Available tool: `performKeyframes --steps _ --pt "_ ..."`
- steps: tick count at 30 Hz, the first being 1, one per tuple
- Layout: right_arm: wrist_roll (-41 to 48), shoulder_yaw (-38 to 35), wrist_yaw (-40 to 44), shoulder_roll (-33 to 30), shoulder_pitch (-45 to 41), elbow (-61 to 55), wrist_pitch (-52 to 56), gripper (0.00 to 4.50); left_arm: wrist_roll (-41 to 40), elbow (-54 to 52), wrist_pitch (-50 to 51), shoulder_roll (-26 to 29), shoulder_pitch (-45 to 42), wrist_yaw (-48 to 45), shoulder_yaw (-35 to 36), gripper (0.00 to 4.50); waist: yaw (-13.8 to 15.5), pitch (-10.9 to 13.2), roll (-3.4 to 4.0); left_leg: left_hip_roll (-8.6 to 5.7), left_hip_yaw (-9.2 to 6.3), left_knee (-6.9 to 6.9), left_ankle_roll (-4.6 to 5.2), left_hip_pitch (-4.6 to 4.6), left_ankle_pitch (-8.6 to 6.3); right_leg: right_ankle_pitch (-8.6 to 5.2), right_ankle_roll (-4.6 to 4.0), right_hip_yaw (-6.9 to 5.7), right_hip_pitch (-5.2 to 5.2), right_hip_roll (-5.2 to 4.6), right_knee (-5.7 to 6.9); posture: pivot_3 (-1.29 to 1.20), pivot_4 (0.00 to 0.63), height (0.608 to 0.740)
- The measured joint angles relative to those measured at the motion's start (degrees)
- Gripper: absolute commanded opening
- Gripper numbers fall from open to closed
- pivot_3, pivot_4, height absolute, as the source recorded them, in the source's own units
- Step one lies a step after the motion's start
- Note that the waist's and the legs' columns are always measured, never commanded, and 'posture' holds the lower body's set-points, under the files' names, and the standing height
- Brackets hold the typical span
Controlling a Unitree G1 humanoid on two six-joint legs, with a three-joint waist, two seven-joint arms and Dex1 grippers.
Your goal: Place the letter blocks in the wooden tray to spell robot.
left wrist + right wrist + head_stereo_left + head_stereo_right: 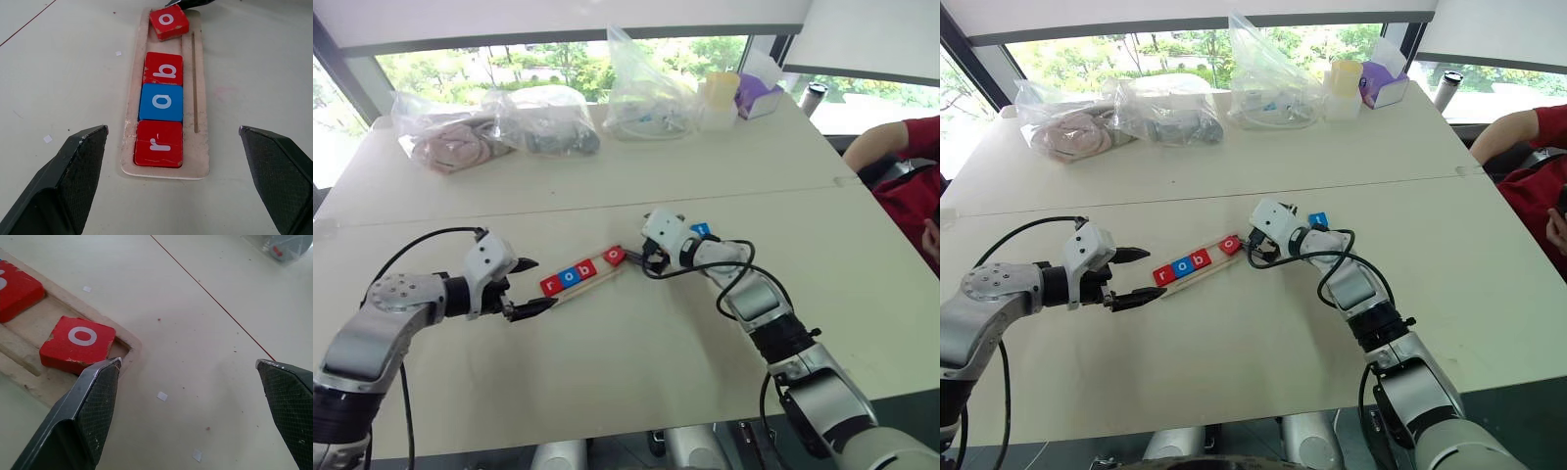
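The wooden tray (592, 281) lies slanted at the table's middle. In it sit a red r block (159, 143), a blue o block (161, 102) and a red b block (163, 68) in a row. A second red o block (78, 343) rests askew at the tray's far end, one edge on the rail. My right gripper (187, 362) is open just beyond that end, one finger (93, 401) close to the red o. A blue block (702, 231) lies on the table behind the right hand. My left gripper (171, 129) is open at the tray's r end, holding nothing.
Several clear plastic bags (538, 122) of items line the table's far edge, with a yellow-lidded jar (721, 96) and a purple box (759, 98). A person in red (911, 186) sits at the right. A seam (587, 206) crosses the table behind the tray.
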Motion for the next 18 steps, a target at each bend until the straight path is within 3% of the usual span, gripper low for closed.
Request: performKeyframes --steps 14,18 --pt "-1.48 0.67 0.65 1.85 2.26 -4.56 3.04 4.45 0.00 -0.01 0.01 0.00 0.01 0.04 0.00 4.50 0.05 0.00 0.00 -0.01 0.00 0.01 0.00 -0.01 0.00 0.00 0.00 0.00 0.01 -0.01 0.00 0.00 0.150 0.740" --pt "-1.51 -2.41 -1.60 0.98 2.95 -5.81 4.69 4.45 -0.18 -0.06 0.03 0.00 -0.08 -0.12 0.01 4.50 0.15 0.00 0.00 -0.02 -0.01 0.01 0.00 -0.03 0.00 0.00 0.00 0.00 0.01 -0.03 -0.01 0.00 0.150 0.740"
